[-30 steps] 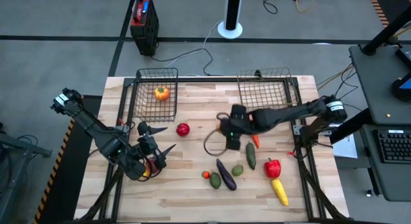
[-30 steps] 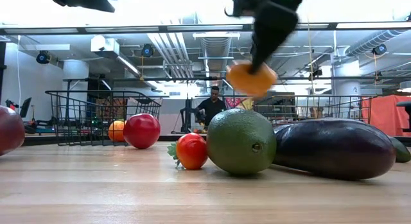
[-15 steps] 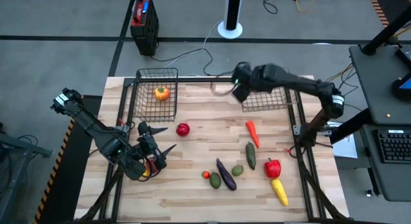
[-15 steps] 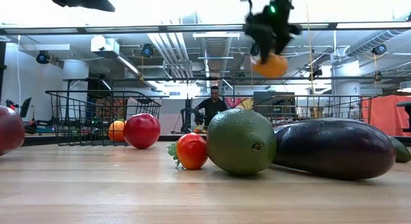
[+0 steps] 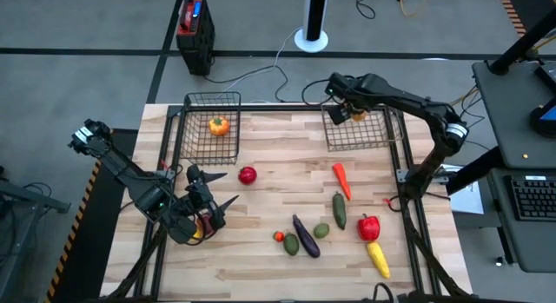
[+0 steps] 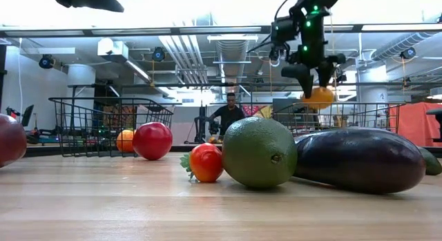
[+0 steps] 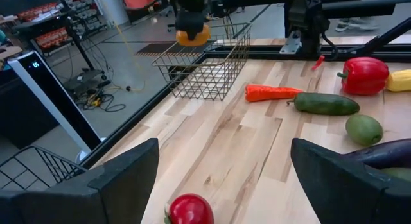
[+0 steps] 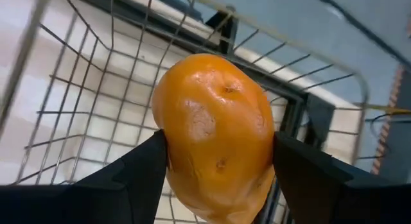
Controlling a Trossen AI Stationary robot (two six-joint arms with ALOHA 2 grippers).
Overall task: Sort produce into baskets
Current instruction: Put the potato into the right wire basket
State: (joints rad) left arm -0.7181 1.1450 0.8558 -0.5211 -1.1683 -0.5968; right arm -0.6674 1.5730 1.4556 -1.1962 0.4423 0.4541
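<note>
My right gripper point(image 5: 347, 112) is shut on an orange fruit point(image 8: 218, 134) over the right wire basket point(image 5: 375, 134) at the table's far side. The fruit also shows in the low view point(image 6: 319, 97) and the left wrist view point(image 7: 192, 36). The left basket point(image 5: 195, 134) holds one orange-yellow piece point(image 5: 219, 125). A red apple point(image 5: 248, 174), a carrot point(image 5: 341, 180), a cucumber point(image 5: 339, 209), a red pepper point(image 5: 369, 227), a yellow piece point(image 5: 378, 258), an eggplant point(image 5: 306, 236) and green fruits point(image 5: 321, 230) lie on the table. My left gripper point(image 5: 228, 187) is open and empty near the apple. My right gripper pinches the orange fruit by its two opposite sides point(image 8: 172, 153) between its two fingers point(image 8: 128, 179). The fingers come from above, pointing down. The fruit is lifted clear and hangs over the right basket, about level with its rim point(image 6: 345, 104).
A small red tomato point(image 5: 279, 236) and a green fruit point(image 5: 292, 244) lie beside the eggplant. Something red and yellow point(image 5: 201, 227) lies under my left arm. A black-and-red box point(image 5: 195, 25) stands on the floor beyond the table. A person point(image 6: 226, 117) shows far behind.
My right gripper has carried the orange fruit from the table's middle toward the far edge, then a little right and down, over the right basket. It has stayed shut on the fruit.
</note>
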